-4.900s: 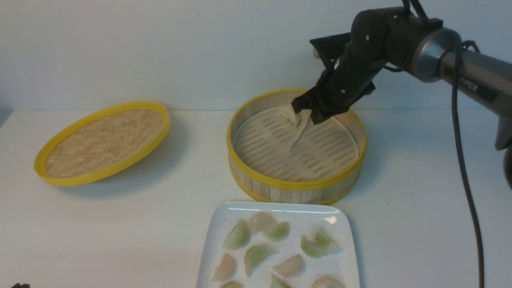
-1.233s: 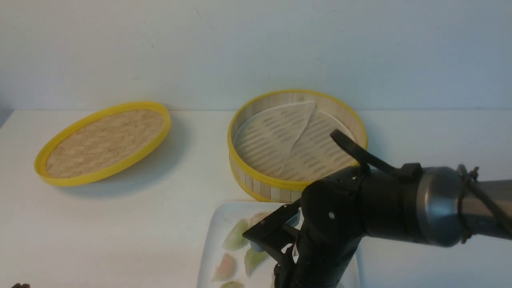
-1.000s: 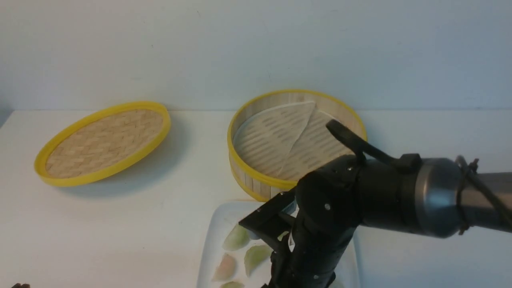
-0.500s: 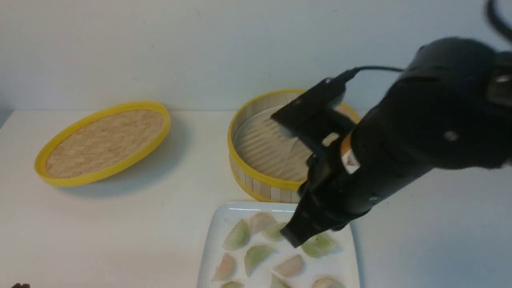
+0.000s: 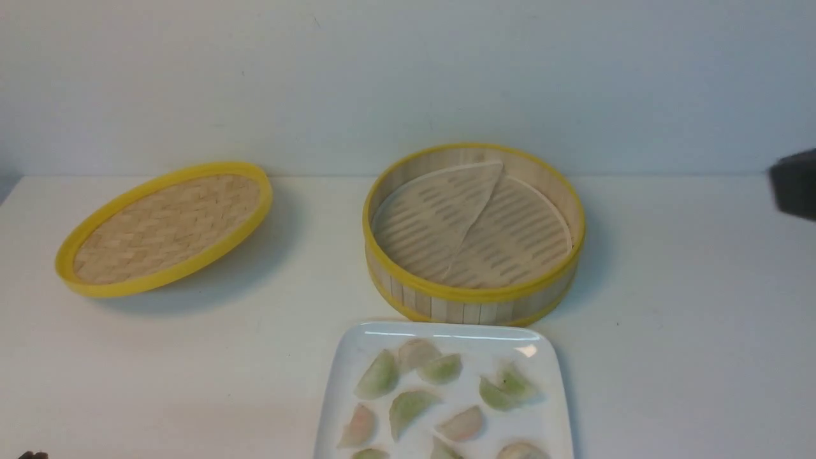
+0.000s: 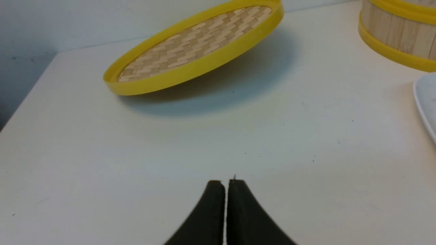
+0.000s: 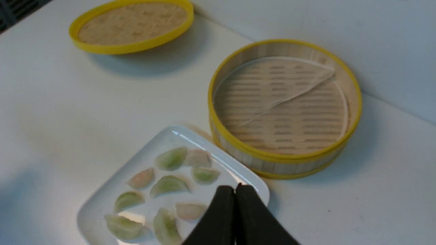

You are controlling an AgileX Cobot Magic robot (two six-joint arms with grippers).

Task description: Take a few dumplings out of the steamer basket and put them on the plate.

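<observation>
Since half a second ago the right arm has swung away from above the plate [image 5: 446,334]; all that shows of it in the front view is a blurred dark shape [image 5: 794,185] at the picture's right border, probably part of that arm. The right gripper [image 7: 235,188] is clenched on nothing, its fingers pressed flat together, raised above the table [image 5: 191,357] with the plate and steamer basket [image 5: 475,298] below it. The left gripper [image 6: 224,182] is likewise closed and empty, low over bare table towards the near left corner. The dumplings [image 5: 408,407], green-tinted, pinkish and pale, lie spread on the plate, which sits at the table's near edge a little right of centre, its near part cut off by the frame. The basket stands just behind the plate, towards the back edge, showing its slatted floor and the folded liner [image 5: 440,217]. The woven lid [image 5: 166,223] rests tilted near the back left corner, casting a shadow beneath its raised side. A wide stretch of bare table lies between lid and plate, and another runs from the basket and plate to the right edge.
</observation>
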